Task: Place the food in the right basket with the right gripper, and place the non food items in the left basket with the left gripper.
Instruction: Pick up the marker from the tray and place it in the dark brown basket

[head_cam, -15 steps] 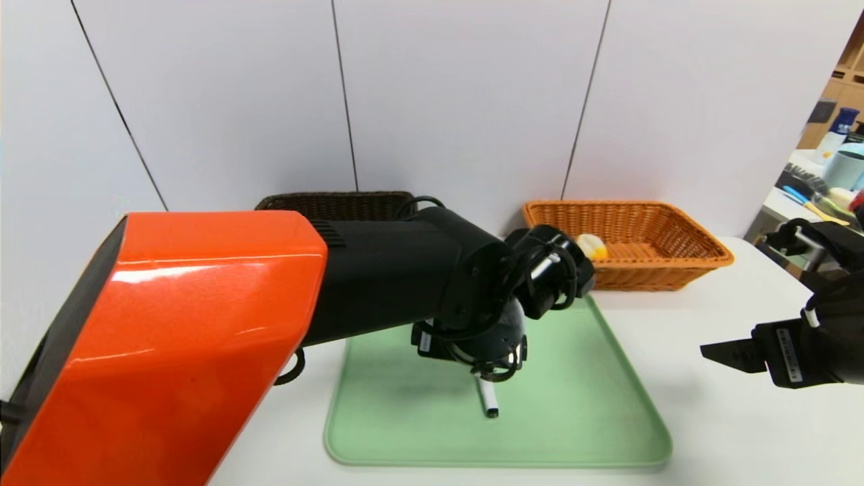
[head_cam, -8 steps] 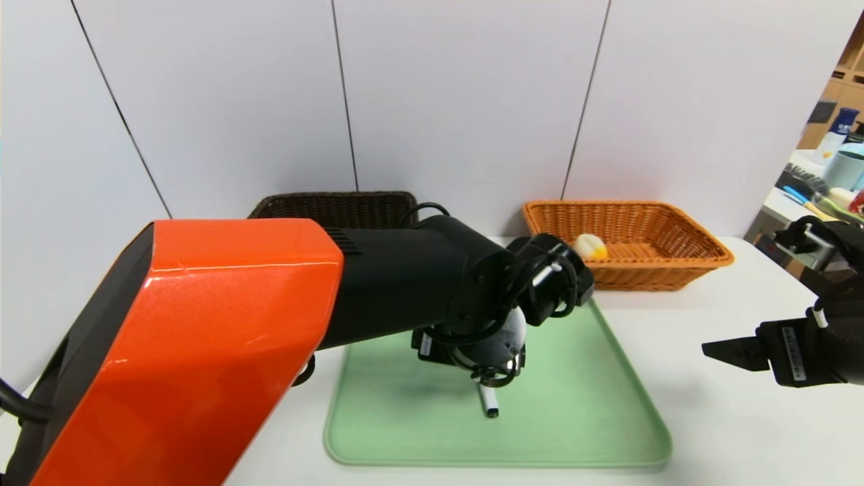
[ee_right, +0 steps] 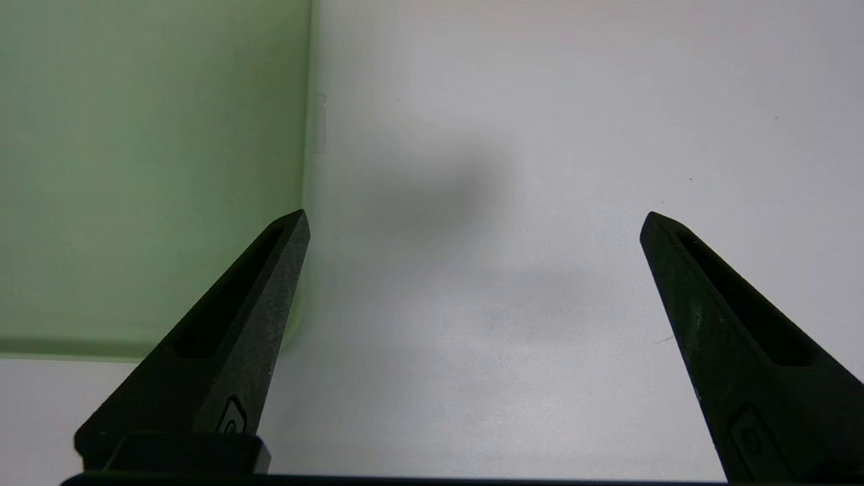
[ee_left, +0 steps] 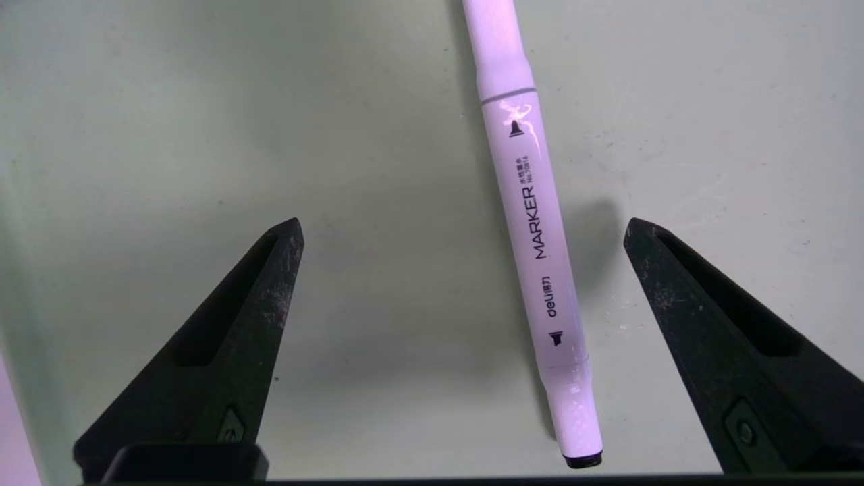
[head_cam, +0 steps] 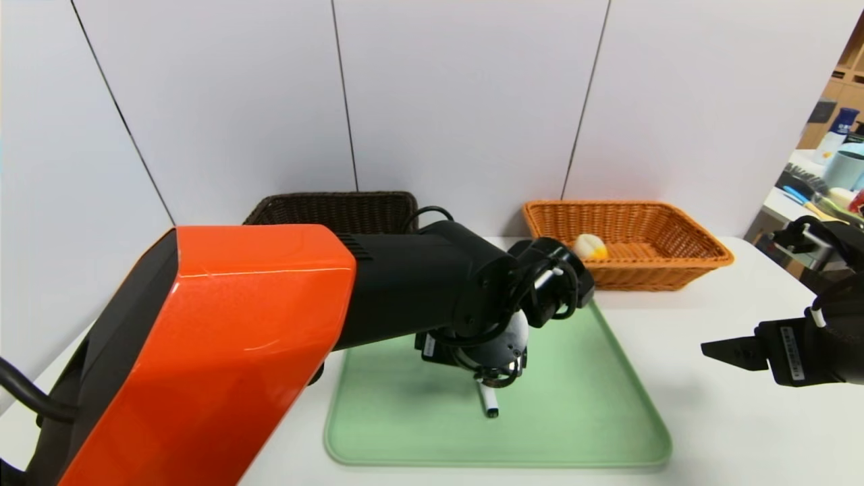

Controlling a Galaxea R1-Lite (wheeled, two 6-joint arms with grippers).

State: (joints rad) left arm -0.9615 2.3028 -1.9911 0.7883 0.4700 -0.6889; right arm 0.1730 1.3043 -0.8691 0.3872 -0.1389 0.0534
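Pale panelled wall (head_cam: 459, 88) backs a white table (head_cam: 715, 418) bearing a green tray (head_cam: 580, 418). Left basket (head_cam: 337, 206) and right basket (head_cam: 648, 233) stand behind. Left gripper (ee_left: 462, 229), wide open and empty, straddles the marker (ee_left: 533, 229) on the tray. Right gripper (ee_right: 472, 219), open and empty, hangs above the table.

- Left gripper (ee_left: 462, 229): matt black plastic fingers (ee_left: 223, 351), faintly grainy, with pale scuffs near the tips.
- Between those fingers, the marker (ee_left: 533, 236): smooth pale plastic with a soft sheen, printed black lettering, a dark end cap.
- Under it, the green tray (head_cam: 594, 405): smooth, matt, plastic-looking, lightly speckled.
- Left arm shell (head_cam: 202, 351): glossy orange casing catching bright highlights; black segments beyond it are duller.
- Right gripper (ee_right: 472, 223): the same matt, finely textured black plastic.
- Below it, the white table (ee_right: 540, 202): smooth, low sheen.
- Beyond the tray, the orange basket (head_cam: 675, 236) and brown basket (head_cam: 337, 206): woven wicker, rough and ribbed.
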